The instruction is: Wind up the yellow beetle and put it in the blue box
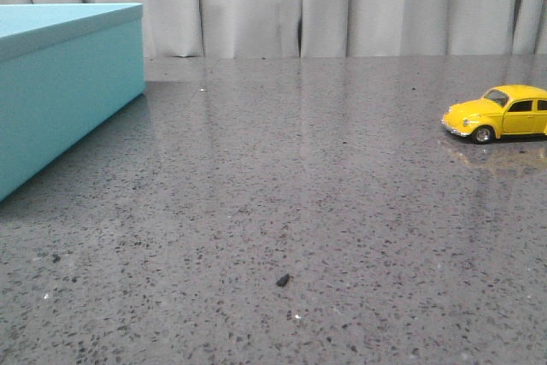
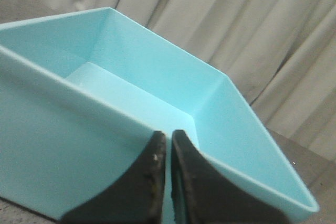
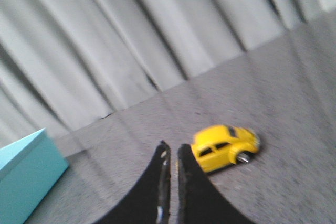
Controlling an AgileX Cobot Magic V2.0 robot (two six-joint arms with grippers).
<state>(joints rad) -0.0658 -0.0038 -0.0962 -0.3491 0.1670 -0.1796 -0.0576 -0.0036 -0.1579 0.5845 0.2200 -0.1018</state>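
Observation:
The yellow beetle stands on the grey table at the far right of the front view, nose pointing left. It also shows in the right wrist view, just beyond my right gripper, which is shut and empty, its tips apart from the car. The blue box stands at the far left. In the left wrist view it is open-topped, with an empty pale floor. My left gripper is shut and empty, close in front of the box's near wall. Neither gripper shows in the front view.
A speckled grey table spreads between box and car. A small dark speck lies near the front middle. Grey curtains hang behind the table. The box's corner shows in the right wrist view.

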